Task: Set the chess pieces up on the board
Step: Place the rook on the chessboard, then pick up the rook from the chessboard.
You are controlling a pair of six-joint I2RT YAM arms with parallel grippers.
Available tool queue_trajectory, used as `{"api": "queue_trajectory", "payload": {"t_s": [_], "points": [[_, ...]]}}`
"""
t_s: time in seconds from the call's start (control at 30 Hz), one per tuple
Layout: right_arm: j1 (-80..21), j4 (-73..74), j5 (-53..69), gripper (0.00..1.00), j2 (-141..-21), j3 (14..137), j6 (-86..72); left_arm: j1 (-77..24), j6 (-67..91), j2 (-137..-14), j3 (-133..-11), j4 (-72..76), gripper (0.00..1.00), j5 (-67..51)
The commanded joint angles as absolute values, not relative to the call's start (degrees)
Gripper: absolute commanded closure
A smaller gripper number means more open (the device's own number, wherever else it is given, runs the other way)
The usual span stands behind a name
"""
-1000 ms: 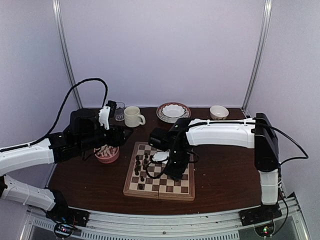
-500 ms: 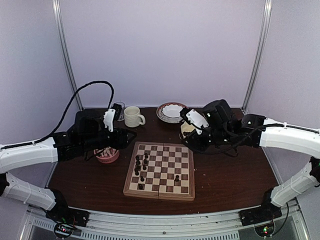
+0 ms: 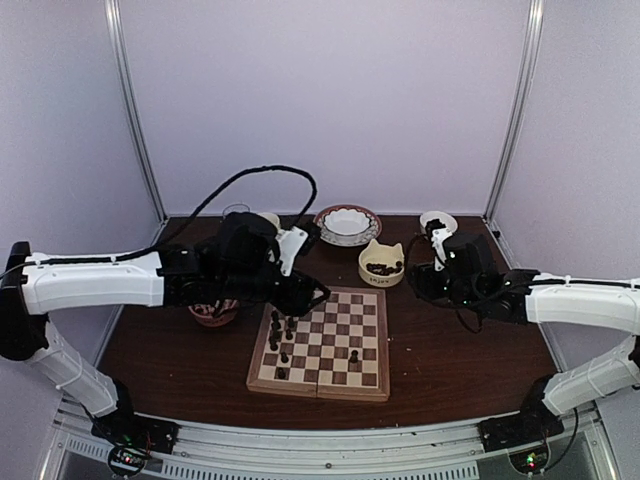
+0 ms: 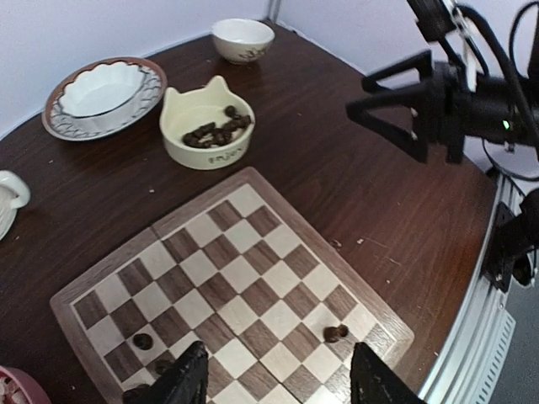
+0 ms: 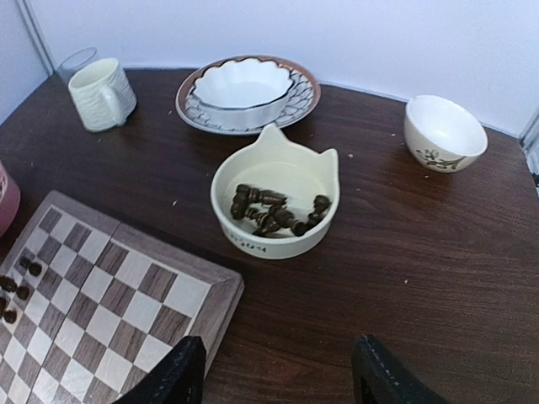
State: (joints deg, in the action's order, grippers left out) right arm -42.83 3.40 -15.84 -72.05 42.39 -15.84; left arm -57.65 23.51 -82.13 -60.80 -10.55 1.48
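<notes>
Top external view shows me the board (image 3: 338,347) lying flat on the desk (image 3: 455,350) with a few dark chess pieces (image 3: 281,330) on its left files and more in the cat-eared bowl (image 3: 381,276) just beyond it, while my left pincer (image 4: 280,380) and right pincer (image 5: 278,370) both gape empty.

From here the light looks soft and even, falling from overhead, and shadows under the dishes are faint. The dark table (image 5: 438,252) carries a dull sheen but no hard glare. My overhead feed is grainy, so the chess pieces (image 3: 282,335) read as specks. Both wrist feeds are sharper, though their bottom edges go soft.
</notes>
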Motion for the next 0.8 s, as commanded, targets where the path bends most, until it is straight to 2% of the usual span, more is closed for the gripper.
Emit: {"api": "queue_trajectory", "payload": {"t_s": [0.0, 0.43, 0.63, 0.77], "points": [[-40.3, -4.2, -19.7, 0.35, -67.2, 38.3, -21.1, -63.7, 19.2, -90.2, -71.3, -20.4, 0.42, 4.8], [-38.4, -5.6, -20.9, 0.35, -60.3, 34.6, -21.8, -72.8, 18.6, -114.4, -99.9, -47.7, 0.41, 3.6], [-38.2, -5.8, -20.7, 0.35, -58.7, 34.0, -21.7, -73.2, 19.1, -120.0, -104.4, -51.5, 0.46, 4.8], [-38.1, -6.3, -20.6, 0.35, -58.0, 33.5, -21.9, -73.2, 19.2, -120.9, -105.1, -52.4, 0.46, 7.2]]}}
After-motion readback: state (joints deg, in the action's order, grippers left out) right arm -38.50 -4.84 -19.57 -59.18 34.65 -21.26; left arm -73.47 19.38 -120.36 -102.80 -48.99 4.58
